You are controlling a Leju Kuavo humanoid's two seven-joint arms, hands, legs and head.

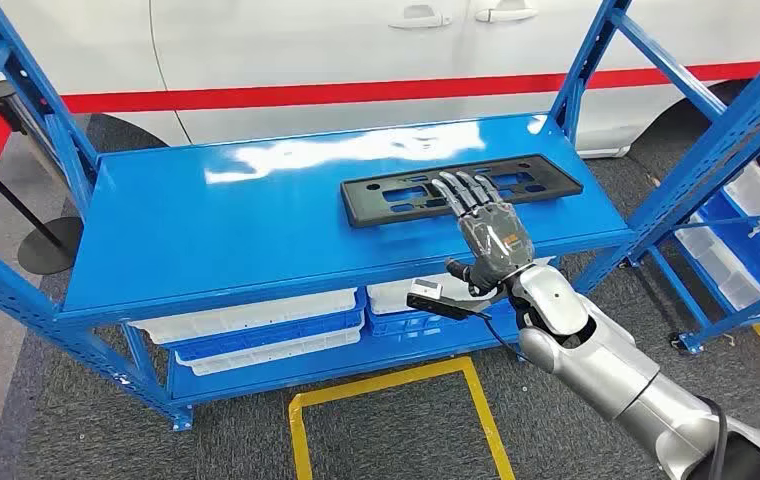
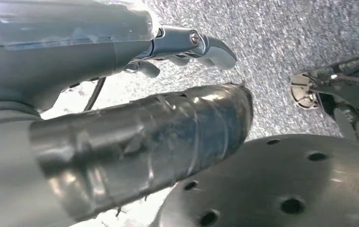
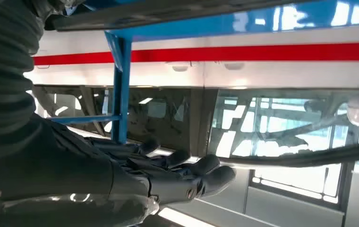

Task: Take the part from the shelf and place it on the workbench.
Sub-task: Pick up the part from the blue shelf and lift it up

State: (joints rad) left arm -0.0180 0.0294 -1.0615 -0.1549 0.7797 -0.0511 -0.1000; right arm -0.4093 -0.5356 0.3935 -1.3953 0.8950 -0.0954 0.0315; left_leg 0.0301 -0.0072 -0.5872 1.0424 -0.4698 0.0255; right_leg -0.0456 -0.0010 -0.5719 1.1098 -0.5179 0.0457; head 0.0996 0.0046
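Part on the shelf's top board, right of middle.
The part (image 1: 461, 189) lies on the shelf (image 1: 206, 230); bins (image 1: 256, 325) sit on the level below, and a car (image 1: 356, 50) stands behind.

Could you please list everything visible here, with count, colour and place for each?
part: one, black flat frame, lying on the shelf top, right of centre
shelf: one, blue, centre of the head view
second rack: one, blue, at the right edge
bins: several, white and blue, on the lower level of the shelf and in the second rack
car: one, white, with a red barrier belt in front of it, behind the shelf
floor marking: one, yellow, on the grey floor in front of the shelf
right hand: one, dark, fingers spread over the part's near edge
left hand: one, grey, hanging above the floor
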